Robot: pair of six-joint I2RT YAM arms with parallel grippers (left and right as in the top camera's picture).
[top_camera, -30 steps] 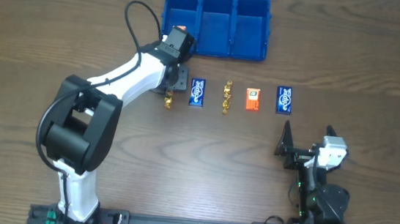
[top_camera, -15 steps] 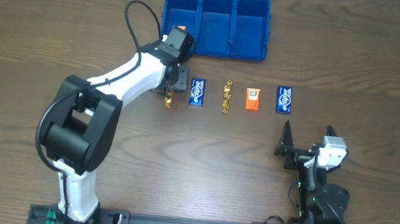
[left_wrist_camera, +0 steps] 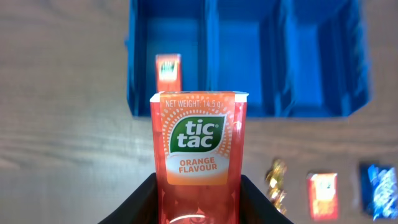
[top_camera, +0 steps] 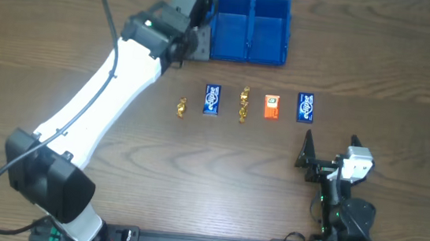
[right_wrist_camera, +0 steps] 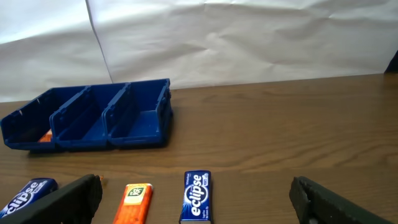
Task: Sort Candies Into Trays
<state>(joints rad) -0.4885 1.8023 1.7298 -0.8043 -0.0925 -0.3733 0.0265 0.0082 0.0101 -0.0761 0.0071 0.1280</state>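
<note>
Orange mint box (left_wrist_camera: 199, 155) clamped in L gripper (left_wrist_camera: 199, 208), lifted at near-left edge of blue 3-bin tray (top_camera: 248, 59). Left bin holds 2nd orange box (left_wrist_camera: 168, 71). Held box's long axis runs along fingers, free end twd tray. R gripper (top_camera: 330, 147) spread wide, near right.

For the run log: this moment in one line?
left jaws: shut on orange box, by blue tray | right jaws: open | tray: second orange box inside | table: six candies
</note>
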